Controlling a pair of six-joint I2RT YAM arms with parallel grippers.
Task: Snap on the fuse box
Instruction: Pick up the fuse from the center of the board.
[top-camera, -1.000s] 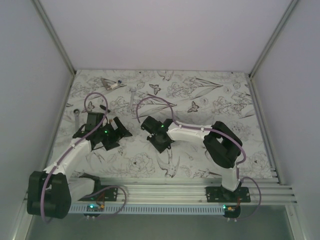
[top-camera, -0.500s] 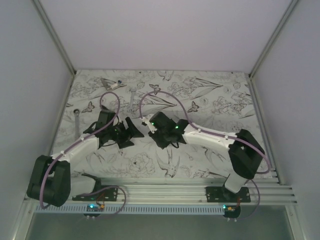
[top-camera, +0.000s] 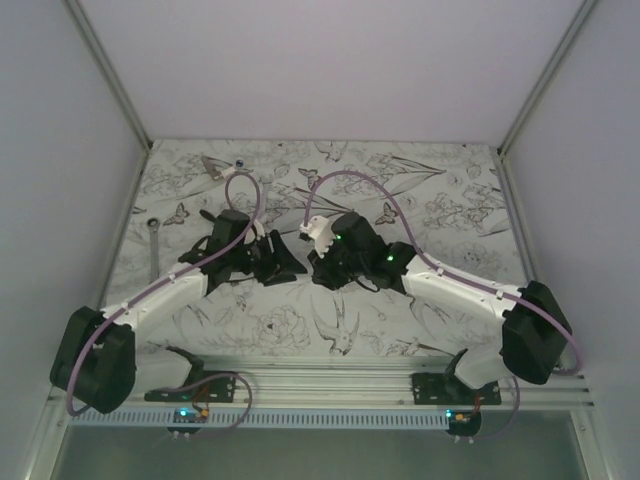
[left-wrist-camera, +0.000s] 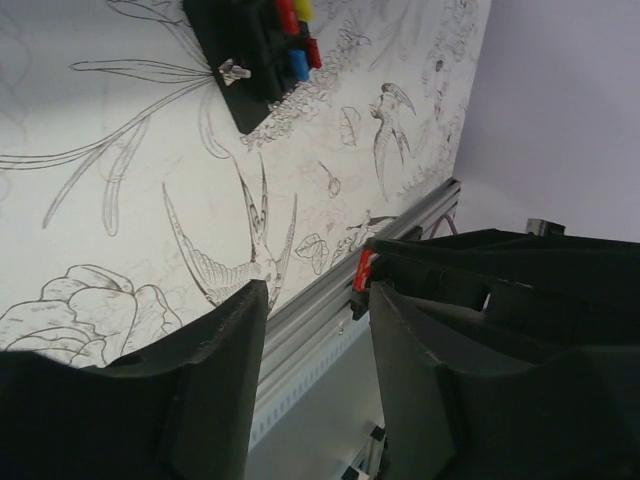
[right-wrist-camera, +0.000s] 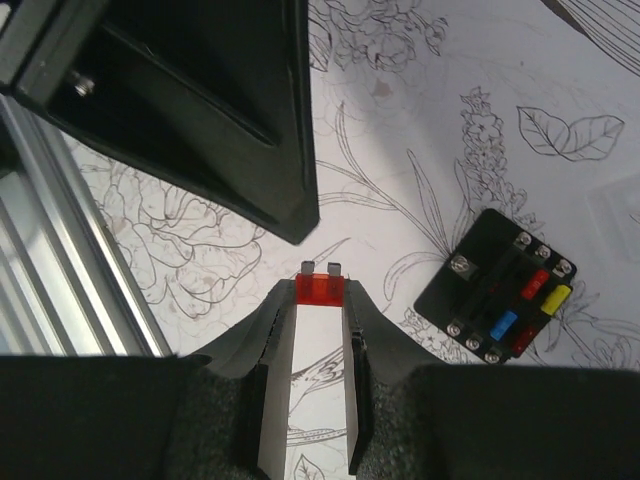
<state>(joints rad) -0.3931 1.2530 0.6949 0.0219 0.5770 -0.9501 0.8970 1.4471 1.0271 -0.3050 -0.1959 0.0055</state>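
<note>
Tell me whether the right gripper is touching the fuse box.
Apart. The right wrist view shows the right gripper pinching a small red fuse, while the fuse box lies off to one side with bare mat between.

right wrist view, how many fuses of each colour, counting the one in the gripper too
red fuses: 3, two in the fuse box, one held in the right gripper
yellow fuses: 1
blue fuses: 1
total: 5

A robotics lab cell: white panel walls (top-camera: 330, 60), aluminium frame rail (top-camera: 340, 380), floral-printed tabletop (top-camera: 450, 190).
</note>
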